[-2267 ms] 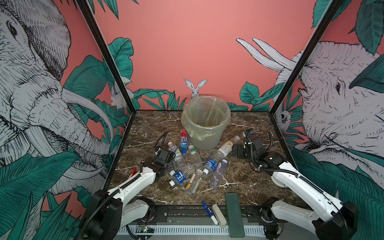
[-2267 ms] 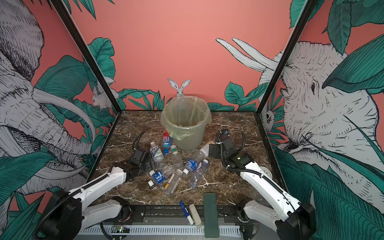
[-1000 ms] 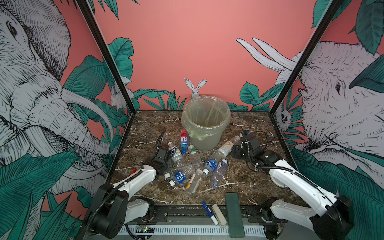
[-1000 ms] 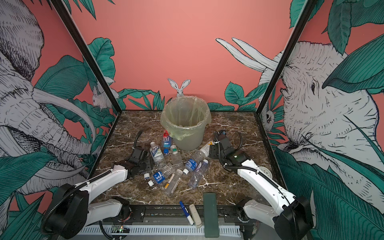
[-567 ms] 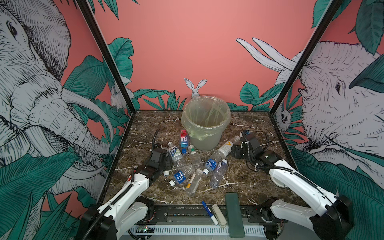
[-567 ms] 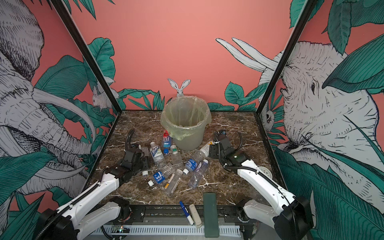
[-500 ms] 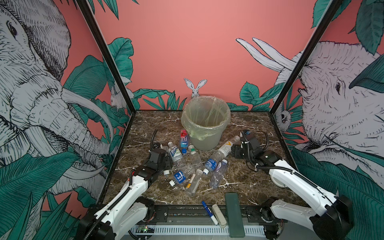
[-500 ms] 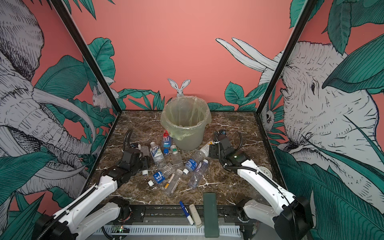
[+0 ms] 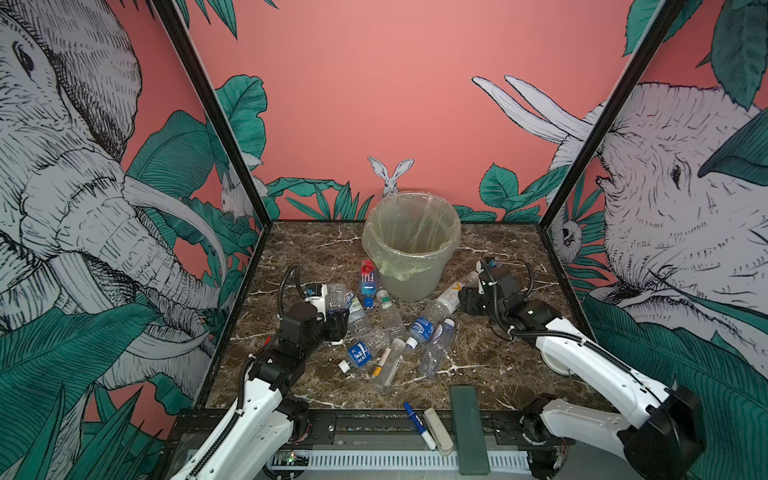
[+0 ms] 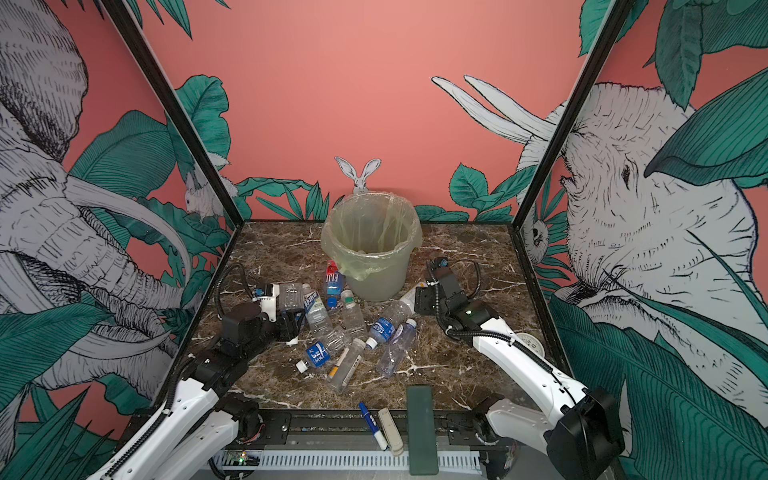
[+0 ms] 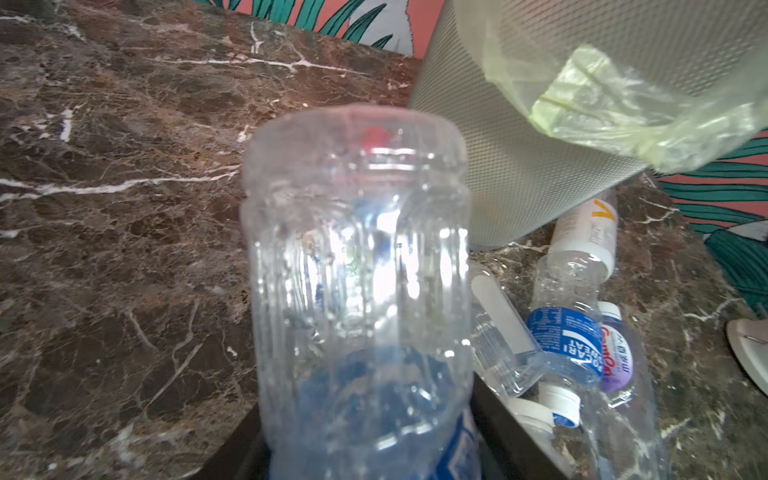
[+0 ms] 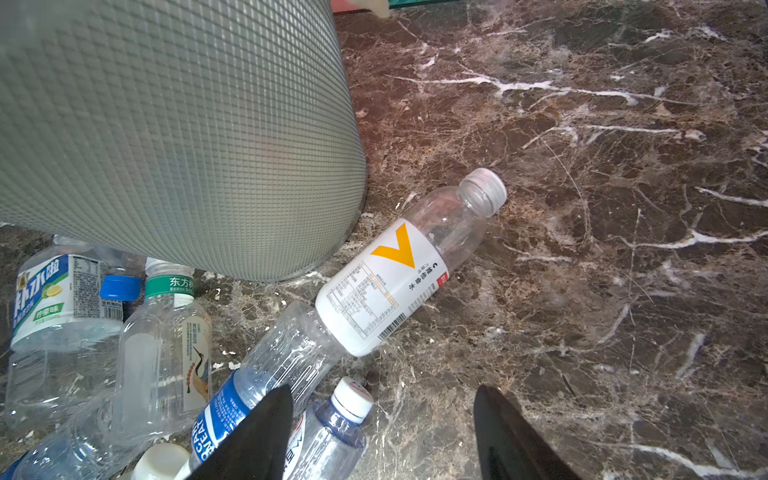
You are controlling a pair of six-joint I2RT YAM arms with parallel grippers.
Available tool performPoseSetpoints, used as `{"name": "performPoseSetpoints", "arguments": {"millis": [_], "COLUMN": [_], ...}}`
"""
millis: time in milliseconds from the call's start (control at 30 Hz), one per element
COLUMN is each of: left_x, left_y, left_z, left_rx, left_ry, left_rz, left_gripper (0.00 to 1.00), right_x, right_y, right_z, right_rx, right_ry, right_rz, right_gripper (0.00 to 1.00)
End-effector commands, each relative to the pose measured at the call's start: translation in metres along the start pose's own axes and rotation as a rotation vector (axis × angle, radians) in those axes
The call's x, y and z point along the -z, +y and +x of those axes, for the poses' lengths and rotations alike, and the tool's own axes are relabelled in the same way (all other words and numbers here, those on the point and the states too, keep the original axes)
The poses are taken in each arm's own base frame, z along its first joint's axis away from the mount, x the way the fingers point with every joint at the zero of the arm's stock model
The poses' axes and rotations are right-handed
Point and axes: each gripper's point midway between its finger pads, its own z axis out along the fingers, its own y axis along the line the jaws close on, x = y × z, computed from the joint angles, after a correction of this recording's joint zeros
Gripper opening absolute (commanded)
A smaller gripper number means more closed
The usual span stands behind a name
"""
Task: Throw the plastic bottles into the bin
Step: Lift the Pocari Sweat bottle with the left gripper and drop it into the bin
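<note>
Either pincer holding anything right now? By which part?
Left pincer grips a clear bottle around its blue-labelled part, base sticking out. Right pincer is open, holding nothing.

A staged robot test booth, more lab than home: printed wall panels (image 9: 395, 83) of elephants and leaves on salmon pink stand in a black metal frame (image 9: 221, 124) around a marble-patterned tabletop (image 9: 490, 365). A white left arm (image 9: 257, 409) and right arm (image 9: 582, 353) are mounted by a black rail (image 9: 365, 422) at its front.
</note>
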Motion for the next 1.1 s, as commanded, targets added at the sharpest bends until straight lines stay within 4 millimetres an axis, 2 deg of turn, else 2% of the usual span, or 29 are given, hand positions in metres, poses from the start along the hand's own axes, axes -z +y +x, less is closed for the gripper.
{"name": "performPoseSetpoints", "arguments": {"millis": [0, 333, 433, 533, 633, 767, 867, 900, 933, 967, 1000, 1067], "left_x": [0.01, 0.034, 0.041, 0.041, 0.032, 0.023, 0.004, -0.007, -0.019, -0.034, -0.045, -0.057], "left_y": [-0.019, -0.051, -0.065, -0.086, -0.11, -0.145, -0.174, -0.181, -0.187, -0.187, -0.184, -0.183], "left_z": [-0.022, -0.072, -0.095, -0.124, -0.157, -0.225, -0.271, -0.281, -0.288, -0.294, -0.297, -0.301], "left_rx": [-0.028, -0.037, -0.056, -0.1, -0.15, -0.201, -0.231, -0.232, -0.228, -0.211, -0.201, -0.19], "left_ry": [-0.064, -0.159, -0.192, -0.213, -0.212, -0.308, -0.322, -0.308, -0.281, -0.248, -0.229, -0.233], "left_rz": [0.085, 0.192, 0.23, 0.288, 0.35, 0.438, 0.514, 0.528, 0.547, 0.538, 0.513, 0.515], "left_gripper": [0.63, 0.63, 0.64, 0.65, 0.66, 0.66, 0.66, 0.7, 0.8, 0.92, 0.99, 1.0], "right_x": [0.0, 0.005, 0.006, 0.009, 0.016, 0.025, 0.03, 0.031, 0.032, 0.033, 0.034, 0.037], "right_y": [0.007, 0.008, 0.008, 0.008, 0.011, 0.013, 0.015, 0.014, 0.013, 0.012, 0.011, 0.01], "right_z": [-0.01, -0.016, -0.018, -0.021, -0.027, -0.034, -0.037, -0.038, -0.039, -0.039, -0.039, -0.039], "right_rx": [0.014, 0.015, 0.014, 0.011, 0.0, -0.009, -0.007, -0.008, -0.007, -0.008, -0.011, -0.019], "right_ry": [-0.034, -0.056, -0.063, -0.072, -0.089, -0.107, -0.117, -0.12, -0.123, -0.124, -0.125, -0.129], "right_rz": [-0.026, -0.026, -0.028, -0.029, -0.041, -0.059, -0.068, -0.064, -0.059, -0.051, -0.047, -0.051], "right_gripper": [0.71, 0.71, 0.71, 0.7, 0.7, 0.69, 0.69, 0.7, 0.73, 0.76, 0.79, 0.83]}}
